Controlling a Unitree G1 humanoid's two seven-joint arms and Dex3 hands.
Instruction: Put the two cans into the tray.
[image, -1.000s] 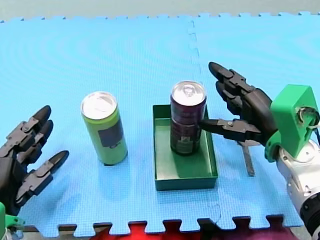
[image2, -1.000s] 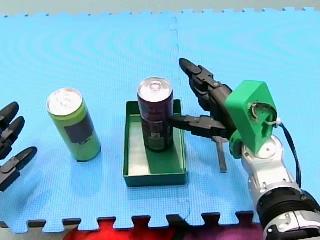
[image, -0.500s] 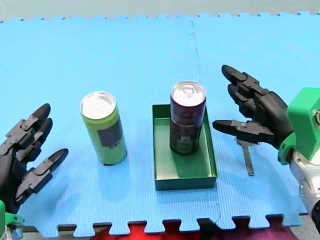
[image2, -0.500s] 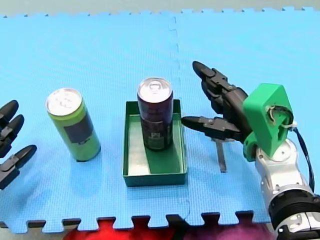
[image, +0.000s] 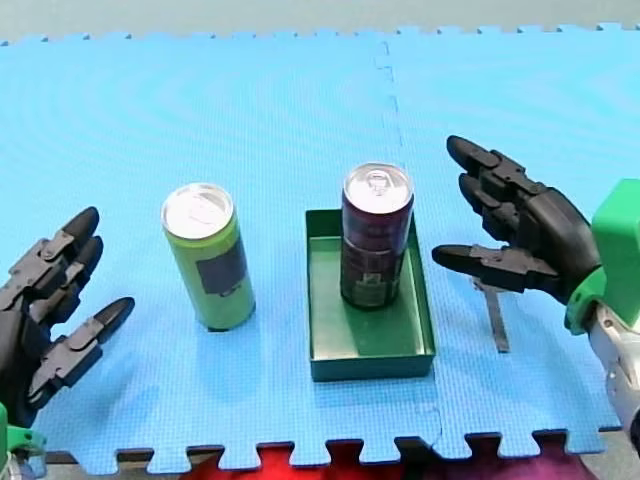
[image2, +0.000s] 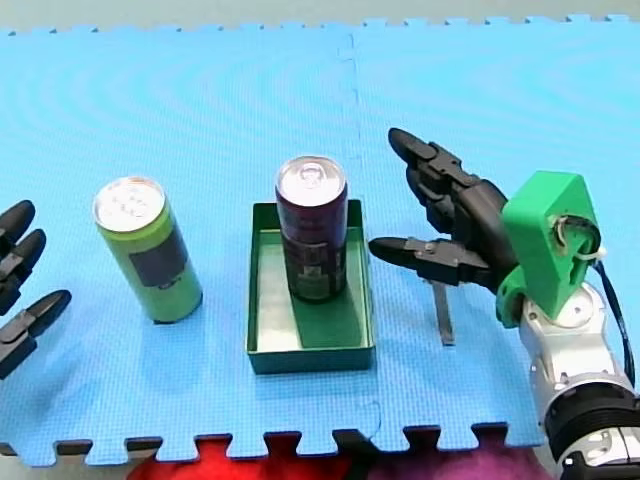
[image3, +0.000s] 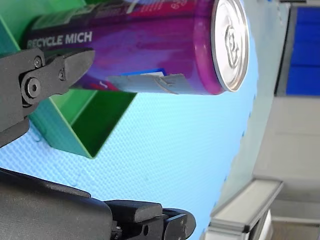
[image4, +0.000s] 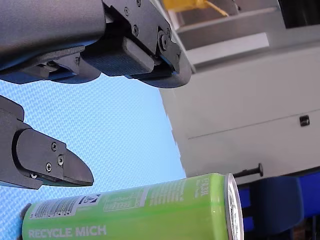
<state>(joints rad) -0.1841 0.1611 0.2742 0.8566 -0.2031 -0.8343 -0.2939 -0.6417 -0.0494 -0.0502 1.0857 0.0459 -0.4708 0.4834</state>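
A purple can (image: 375, 238) stands upright in the far part of the green tray (image: 368, 341) at the mat's middle; the first wrist view shows the purple can (image3: 150, 50) and the tray (image3: 95, 120) close up. A green can (image: 208, 255) stands upright on the blue mat left of the tray and appears as the green can (image4: 135, 210) in the second wrist view. My right hand (image: 505, 240) hovers just right of the tray, apart from the purple can, holding nothing. My left hand (image: 55, 300) is at the left edge, away from the green can, holding nothing.
A thin grey strip (image: 495, 315) lies on the blue foam mat (image: 250, 120) right of the tray, under my right hand. The mat's near edge (image: 330, 450) is jagged, with a red surface below it.
My right hand has drawn back to the right, away from the purple can, which stays upright in the tray. The left hand and green can have hardly moved.
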